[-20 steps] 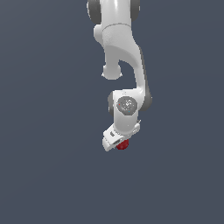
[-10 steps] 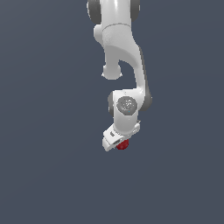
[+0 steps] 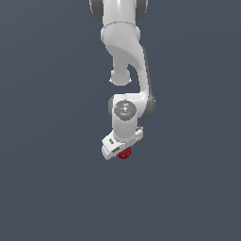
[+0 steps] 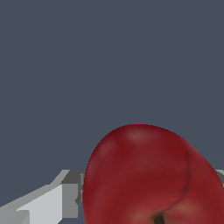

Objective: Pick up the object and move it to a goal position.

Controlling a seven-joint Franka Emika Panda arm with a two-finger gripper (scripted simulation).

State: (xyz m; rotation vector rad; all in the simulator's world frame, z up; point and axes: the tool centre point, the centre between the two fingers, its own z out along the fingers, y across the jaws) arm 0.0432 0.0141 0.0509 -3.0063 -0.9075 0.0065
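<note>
Here, the biggest thing is the flat slate-grey background (image 3: 47, 188), which fills both views edge to edge without any line or mark on it. Next comes the white arm (image 3: 124, 47), entering at the top centre of the exterior view and curving down toward the middle of the frame, with a round grey-capped joint (image 3: 124, 109) just below centre. Under that joint sits the white gripper (image 3: 121, 149), its head tilted so that its lower end points to the exterior view's left. Smallest is the dark-red object (image 3: 124, 153), a roundish lump poking out from beneath the gripper head, a little below the centre of the frame and touching the head. In the wrist view the object (image 4: 148, 179) looms large in the lower right, smooth and glossy with a crease and a dark dimple near the bottom edge. A light-grey finger (image 4: 48, 203) shows at the lower left, right against the object's side; only a sliver of the other finger shows at the right edge, but the gripper appears to be pinching the object between its fingers.
</note>
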